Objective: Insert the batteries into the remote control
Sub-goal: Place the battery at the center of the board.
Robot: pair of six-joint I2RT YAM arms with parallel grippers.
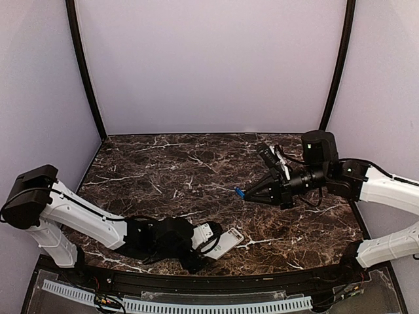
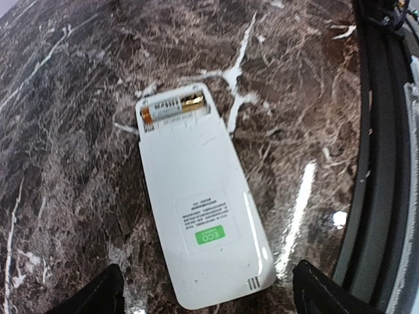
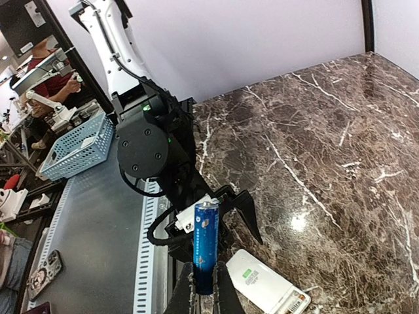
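As the overhead camera looks down, a dark marble table [image 1: 196, 163] fills the middle of the frame. At lower centre, the left gripper [image 1: 209, 239] hovers over the remote control [image 1: 226, 242], a small white slab lying flat near the table's bottom edge. At centre right, the right gripper [image 1: 247, 193] is clamped on a battery [image 1: 239, 193], a tiny blue cylinder held in the air, well apart from the remote control.

From the left wrist camera, the remote control fills the centre, back side up, cover off. Its battery compartment [image 2: 175, 108], at the upper end, holds one silver and orange cell [image 2: 167, 108] lying crosswise. Whether a free slot lies beside it cannot be told. Two black fingers [image 2: 101, 294] sit at the bottom corners, wide apart, touching nothing.

From the right wrist camera, the battery [image 3: 205, 245] stands upright at lower centre, pinched by its lower end. The remote control [image 3: 265, 288] lies at the bottom edge, just right of it. A blue basket [image 3: 75, 147] sits at left, its contents hidden.

The step in hand looks like carrying the battery to the compartment. Done well, the battery tilts to lie parallel with the seated cell, polarity matched, while the left gripper steadies the remote control by its sides before any pressing.
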